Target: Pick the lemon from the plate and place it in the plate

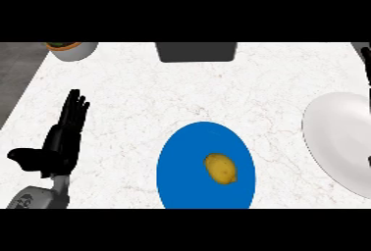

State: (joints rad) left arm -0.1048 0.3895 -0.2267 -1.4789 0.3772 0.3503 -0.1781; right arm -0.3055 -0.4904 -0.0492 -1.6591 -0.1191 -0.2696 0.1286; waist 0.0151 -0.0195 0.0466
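A yellow lemon (221,168) lies on a blue plate (181,162) at the lower middle of the white marble counter. A white plate (339,139) sits at the right edge, partly cut off, and holds nothing that shows. My left hand (64,137) rests at the left side, fingers straight and pointing up, thumb out to the left, well apart from the blue plate. The right hand just shows at the right edge.
A grey pot with a plant (71,49) stands at the back left corner. A dark grey box (197,51) sits at the back middle. Part of my right hand shows at the back right edge. The counter's left edge runs diagonally past the pot.
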